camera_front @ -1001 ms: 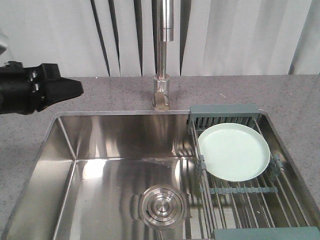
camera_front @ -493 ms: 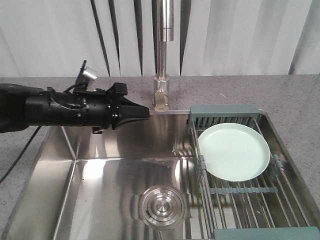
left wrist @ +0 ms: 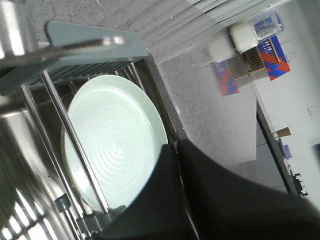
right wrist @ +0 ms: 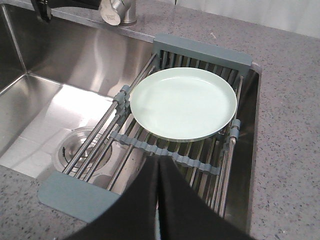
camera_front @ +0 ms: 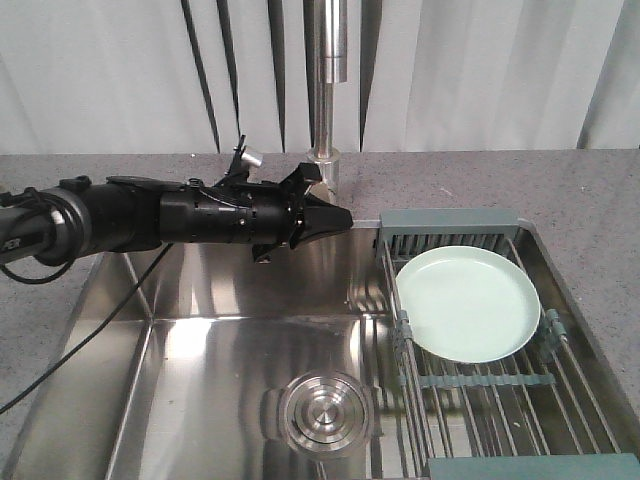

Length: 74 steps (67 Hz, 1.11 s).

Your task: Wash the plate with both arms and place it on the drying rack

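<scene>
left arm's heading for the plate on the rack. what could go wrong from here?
1. The left gripper is level with the faucet base and close to it; a sideways sweep may clip it.
2. The plate lies flat on the drying rack, little rim exposed, so a pinch may slip or push it along the rods.
3. A dropped plate could fall into the sink.

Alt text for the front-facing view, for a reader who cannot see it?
A pale green plate lies flat on a drying rack over the steel sink's right side. The left arm reaches toward it from the left, below the tap.
</scene>
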Available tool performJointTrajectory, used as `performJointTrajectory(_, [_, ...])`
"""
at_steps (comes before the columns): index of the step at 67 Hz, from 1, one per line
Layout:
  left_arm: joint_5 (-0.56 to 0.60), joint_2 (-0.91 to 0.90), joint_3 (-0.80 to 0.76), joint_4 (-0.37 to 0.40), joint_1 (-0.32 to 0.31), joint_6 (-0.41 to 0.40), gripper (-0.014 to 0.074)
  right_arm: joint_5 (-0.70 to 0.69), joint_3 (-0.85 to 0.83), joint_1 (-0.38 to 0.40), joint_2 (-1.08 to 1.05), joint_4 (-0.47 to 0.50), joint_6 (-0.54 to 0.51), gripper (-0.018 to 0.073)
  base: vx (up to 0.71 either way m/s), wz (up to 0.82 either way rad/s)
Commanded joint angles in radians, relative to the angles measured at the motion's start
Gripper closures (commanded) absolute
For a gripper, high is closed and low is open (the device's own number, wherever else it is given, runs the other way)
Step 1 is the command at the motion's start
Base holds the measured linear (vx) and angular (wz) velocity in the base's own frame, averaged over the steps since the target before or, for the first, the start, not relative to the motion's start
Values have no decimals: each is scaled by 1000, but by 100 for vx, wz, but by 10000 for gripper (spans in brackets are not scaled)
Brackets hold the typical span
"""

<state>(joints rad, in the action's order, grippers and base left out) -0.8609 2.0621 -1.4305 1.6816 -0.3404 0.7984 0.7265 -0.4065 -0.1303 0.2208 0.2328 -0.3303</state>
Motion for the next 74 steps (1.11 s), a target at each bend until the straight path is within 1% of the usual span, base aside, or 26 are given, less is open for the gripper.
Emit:
performJointTrajectory(1, [-34, -5, -89, 118, -4, -41, 603, -66, -25, 4, 11, 11, -11, 564, 0, 0])
performJointTrajectory(11, [-24, 74, -181, 118, -4, -42, 603, -66, -25, 4, 11, 11, -11, 564, 0, 0])
performJointTrajectory(22, [-13, 114, -230, 118, -3, -41, 603, -66, -25, 4, 11, 11, -11, 564, 0, 0])
performJointTrajectory(42, [58, 125, -231, 118, -2, -40, 603, -66, -25, 4, 11, 11, -11, 564, 0, 0])
performJointTrajectory(47, [71, 125, -231, 118, 6, -40, 603, -66, -25, 4, 11, 11, -11, 564, 0, 0])
performJointTrajectory(65, [76, 125, -231, 118, 43, -40, 603, -66, -25, 4, 11, 11, -11, 564, 0, 0])
performJointTrajectory(74, [79, 125, -231, 118, 47, -40, 603, -66, -25, 4, 11, 11, -11, 564, 0, 0])
